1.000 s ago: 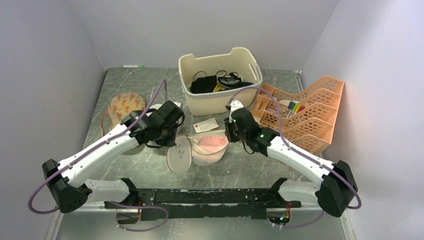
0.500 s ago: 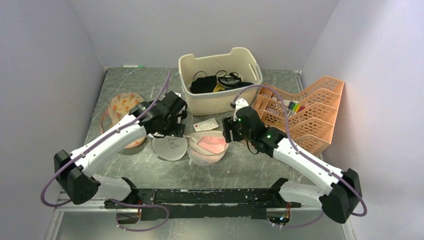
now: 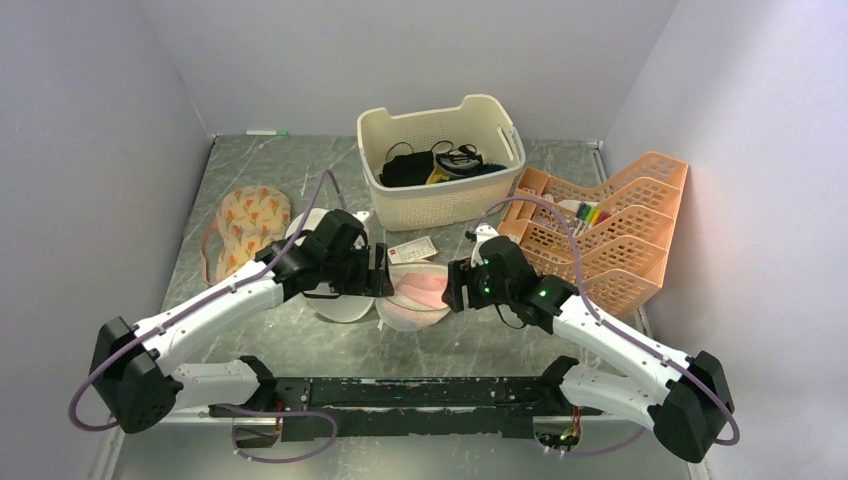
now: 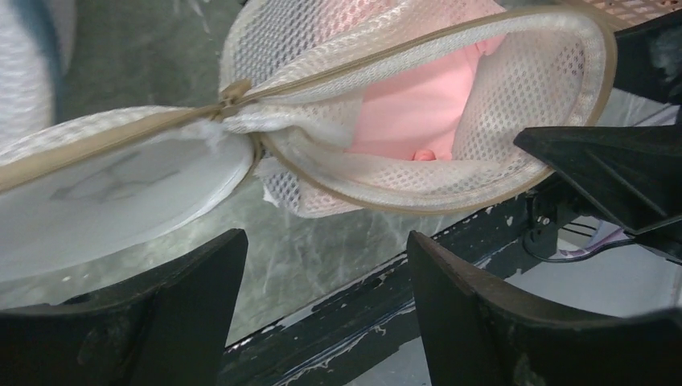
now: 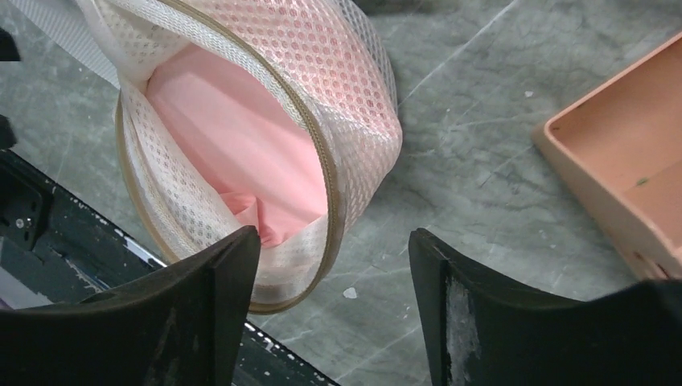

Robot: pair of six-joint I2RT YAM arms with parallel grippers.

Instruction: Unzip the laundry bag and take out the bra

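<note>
The laundry bag lies unzipped mid-table, its round lid flopped flat to the left. Its mesh wall and beige zip rim gape wide, and the pink bra sits inside; the right wrist view also shows the bra within the mesh wall. My left gripper hovers open just left of the bag's mouth, holding nothing, fingers apart. My right gripper is open too, at the bag's right side, empty; one of its fingers overlaps the rim in its wrist view.
A cream basket with dark items stands behind the bag. Orange mesh trays are to the right. A floral-patterned item and a plain white mesh bag lie at the left. A small card lies near the basket. The black rail runs along the near edge.
Both grippers let go and opened. The lid, earlier held tilted by the left gripper, dropped flat. The left gripper moved toward the bag's mouth; the right drew slightly nearer and lower.
</note>
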